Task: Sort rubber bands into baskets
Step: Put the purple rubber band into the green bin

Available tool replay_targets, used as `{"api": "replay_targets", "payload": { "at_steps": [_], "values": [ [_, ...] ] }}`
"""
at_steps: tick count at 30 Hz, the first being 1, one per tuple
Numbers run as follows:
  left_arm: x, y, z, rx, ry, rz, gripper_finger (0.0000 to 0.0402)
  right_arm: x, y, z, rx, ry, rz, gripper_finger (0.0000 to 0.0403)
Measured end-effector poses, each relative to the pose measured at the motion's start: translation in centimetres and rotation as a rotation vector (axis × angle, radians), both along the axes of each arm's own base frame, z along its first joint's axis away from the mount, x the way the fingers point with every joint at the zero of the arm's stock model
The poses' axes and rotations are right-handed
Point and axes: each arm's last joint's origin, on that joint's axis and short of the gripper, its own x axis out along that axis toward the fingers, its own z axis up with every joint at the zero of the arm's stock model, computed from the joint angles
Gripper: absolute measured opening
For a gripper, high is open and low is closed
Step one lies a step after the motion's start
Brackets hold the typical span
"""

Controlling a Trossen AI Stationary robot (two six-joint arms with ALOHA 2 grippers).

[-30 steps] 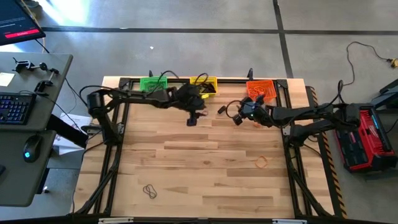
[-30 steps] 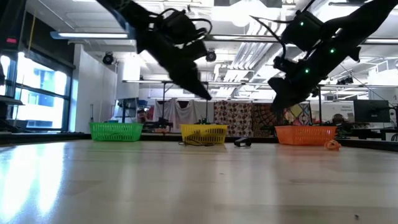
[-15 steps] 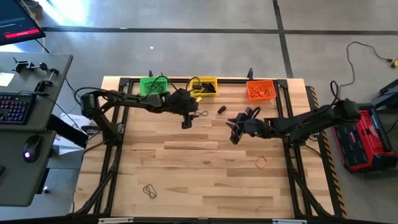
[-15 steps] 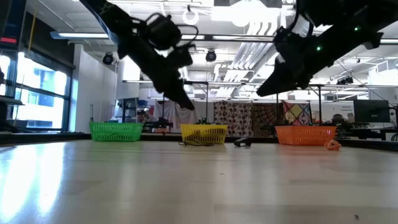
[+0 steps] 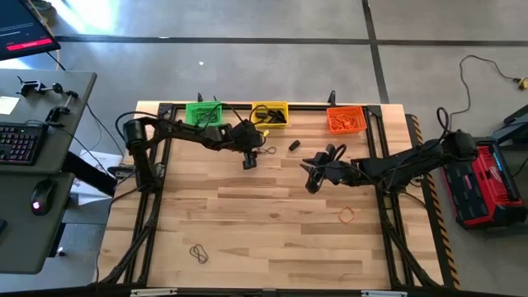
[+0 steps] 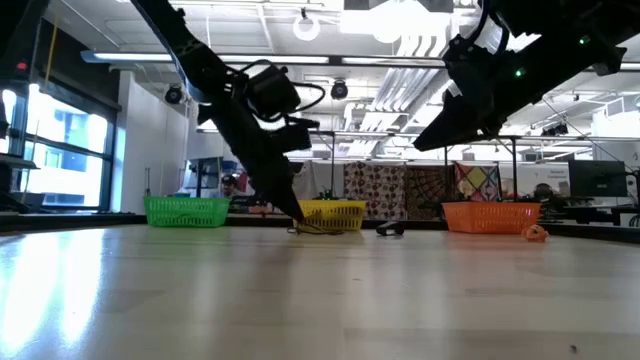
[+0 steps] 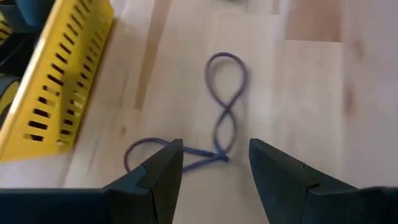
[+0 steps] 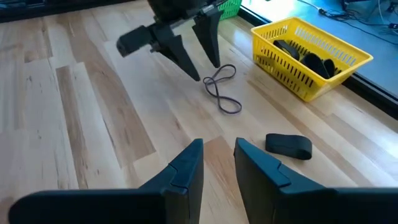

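I have the left gripper (image 5: 250, 162) low over the bench (image 5: 272, 223), just in front of the yellow basket (image 5: 270, 112). Its fingers (image 7: 163, 167) stand apart, open, with nothing between them. A thin dark rubber band (image 7: 221, 124), twisted into a figure eight, lies flat on the wood right ahead of the fingertips; one end of it reaches the gap between the two fingers, and a second loop of it trails off to one side. I cannot tell whether the fingertips touch the wood.

My right gripper (image 5: 310, 183) hangs above the middle of the bench, well clear of the surface in the low view. Its fingers (image 8: 186, 163) are a little apart and hold nothing. From its wrist view I see the left gripper's tips beside the same twisted band, and closer in a flat black band (image 8: 288, 145) lying alone on the wood, near the yellow basket.

The yellow basket holds dark bands. The orange basket (image 5: 346, 120) holds orange ones, and the green basket (image 5: 202, 112) sits at the far-left end of the row along the back edge. An orange band (image 5: 347, 216) lies alone on the right side of the bench, and another dark band (image 5: 199, 253) lies near the front left.
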Motion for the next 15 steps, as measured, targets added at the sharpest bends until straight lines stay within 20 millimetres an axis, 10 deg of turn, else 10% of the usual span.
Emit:
{"api": "replay_targets", "payload": {
  "at_steps": [15],
  "values": [
    [0.4,0.5,-2.2,-0.027,0.011,-0.016,0.0116,-0.1,-0.1,-0.1,-0.019,0.021,-0.024,0.0080]
  ]
}}
